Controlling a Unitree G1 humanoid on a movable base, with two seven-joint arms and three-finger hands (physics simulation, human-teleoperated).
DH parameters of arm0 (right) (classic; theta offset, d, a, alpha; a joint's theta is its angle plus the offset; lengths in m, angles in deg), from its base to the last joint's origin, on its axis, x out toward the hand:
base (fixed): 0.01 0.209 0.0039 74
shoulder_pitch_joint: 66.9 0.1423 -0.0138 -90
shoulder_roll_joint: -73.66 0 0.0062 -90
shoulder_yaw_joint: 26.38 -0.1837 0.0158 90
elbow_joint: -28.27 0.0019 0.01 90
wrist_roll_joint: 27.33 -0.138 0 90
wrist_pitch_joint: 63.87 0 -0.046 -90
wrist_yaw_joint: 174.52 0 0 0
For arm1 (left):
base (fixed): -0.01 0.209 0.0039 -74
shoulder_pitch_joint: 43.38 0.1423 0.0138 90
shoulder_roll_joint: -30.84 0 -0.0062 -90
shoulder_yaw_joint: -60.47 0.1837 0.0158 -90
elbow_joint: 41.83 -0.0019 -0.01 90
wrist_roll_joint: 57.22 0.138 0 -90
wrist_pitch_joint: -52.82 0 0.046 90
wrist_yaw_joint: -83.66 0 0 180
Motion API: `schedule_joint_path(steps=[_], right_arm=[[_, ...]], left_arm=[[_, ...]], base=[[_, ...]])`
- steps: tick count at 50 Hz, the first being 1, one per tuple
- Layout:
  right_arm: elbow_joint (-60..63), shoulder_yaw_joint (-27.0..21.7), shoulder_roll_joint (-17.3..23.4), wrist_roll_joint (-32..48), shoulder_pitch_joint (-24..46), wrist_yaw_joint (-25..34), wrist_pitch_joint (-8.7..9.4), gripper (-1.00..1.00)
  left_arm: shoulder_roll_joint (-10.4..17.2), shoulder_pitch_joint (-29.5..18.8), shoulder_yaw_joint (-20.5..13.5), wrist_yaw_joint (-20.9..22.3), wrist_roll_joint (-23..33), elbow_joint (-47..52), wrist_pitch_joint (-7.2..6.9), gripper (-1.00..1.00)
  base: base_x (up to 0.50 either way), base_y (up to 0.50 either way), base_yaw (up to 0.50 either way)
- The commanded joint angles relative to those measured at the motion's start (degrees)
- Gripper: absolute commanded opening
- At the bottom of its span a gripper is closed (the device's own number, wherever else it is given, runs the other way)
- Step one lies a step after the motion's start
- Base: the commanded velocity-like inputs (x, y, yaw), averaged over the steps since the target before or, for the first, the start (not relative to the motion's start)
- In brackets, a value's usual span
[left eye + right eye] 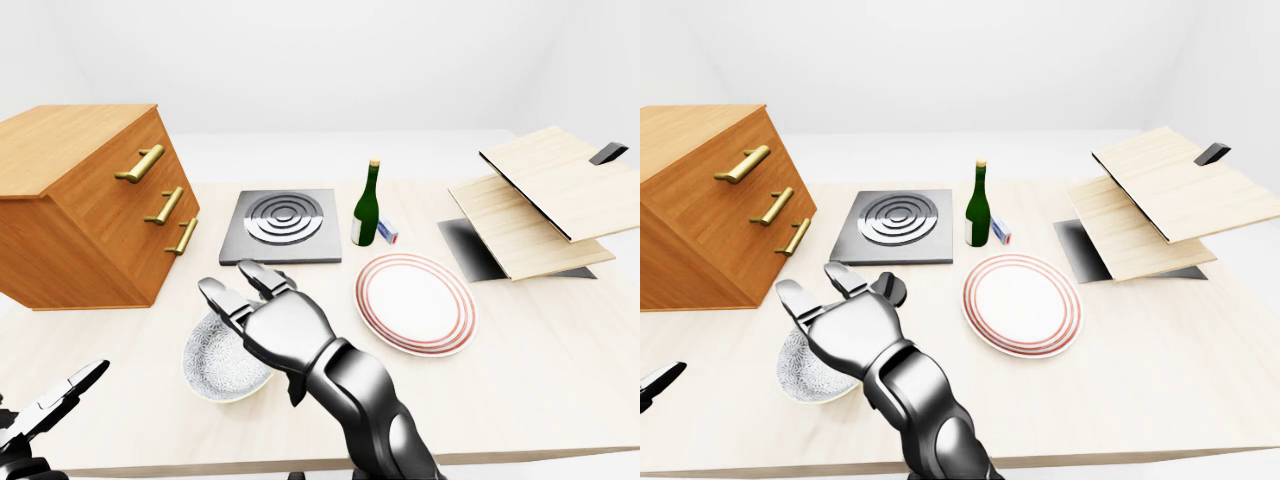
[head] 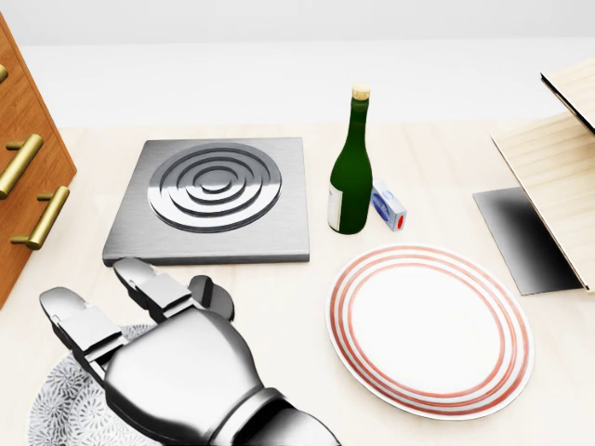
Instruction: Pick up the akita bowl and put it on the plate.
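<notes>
Akita bowl (image 1: 212,368) sits near left on table (image 1: 530,345), apart from plate (image 1: 415,303) to its right. R hand (image 1: 275,330) over bowl, fingers (image 1: 225,300) spread, gripping nothing; contact unclear.

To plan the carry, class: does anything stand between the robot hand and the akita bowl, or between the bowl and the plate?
One small thing does. The right robot hand is open over the akita bowl, and a small black object stands by the bowl's back right, toward the plate. The bottle stands off that line.
</notes>
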Motion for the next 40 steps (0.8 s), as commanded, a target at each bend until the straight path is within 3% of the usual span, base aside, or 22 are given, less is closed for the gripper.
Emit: schedule_joint_path(steps=[1,14,20,40], right_arm=[[-3.9,-2.3,-2.6,-0.2,3.8,0.0,-2.31,1.0],[-12.1,-6.9,-3.1,-0.6,7.6,0.0,-4.9,1.0],[-16.7,-8.7,-3.5,-0.7,9.3,0.0,-4.96,1.0],[-27.6,-12.1,-4.3,0.2,14.1,0.0,-4.96,1.0]], left_arm=[[0.1,0.0,0.1,0.0,-0.1,-0.3,0.15,1.0],[0.2,0.0,0.0,0.0,-0.3,-0.2,-0.1,1.0],[0.2,-0.1,-0.1,-0.1,-0.4,0.2,-0.61,1.0],[0.3,-0.2,0.2,-0.3,-0.2,-0.2,-0.29,1.0]], base=[[0.0,0.0,0.0],[0.0,0.0,0.0],[0.0,0.0,0.0],[0.0,0.0,0.0]])
